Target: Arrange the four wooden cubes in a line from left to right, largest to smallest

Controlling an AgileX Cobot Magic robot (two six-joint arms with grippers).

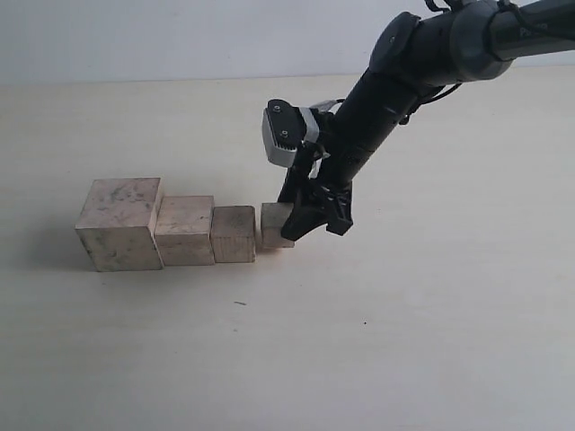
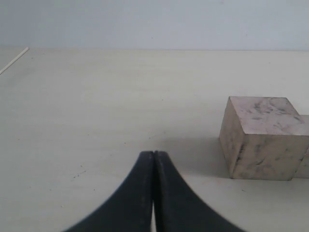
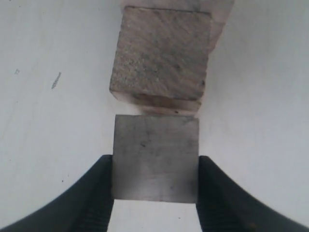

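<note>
Four pale wooden cubes stand in a row on the table. The largest cube (image 1: 119,224), smudged dark, is at the left, and its side also shows as the largest cube (image 2: 263,137). Then come the second cube (image 1: 185,230), the third cube (image 1: 234,233) and the smallest cube (image 1: 275,224) at the right end. My right gripper (image 1: 310,218) is shut on the smallest cube (image 3: 156,157), both fingers pressed on its sides, close to the right of the third cube (image 3: 161,55). My left gripper (image 2: 153,153) is shut and empty, high over the bare table left of the largest cube.
The light wooden tabletop (image 1: 404,341) stretches around the row, with a pale wall (image 1: 180,36) behind it. The right arm (image 1: 422,63) slants down from the upper right.
</note>
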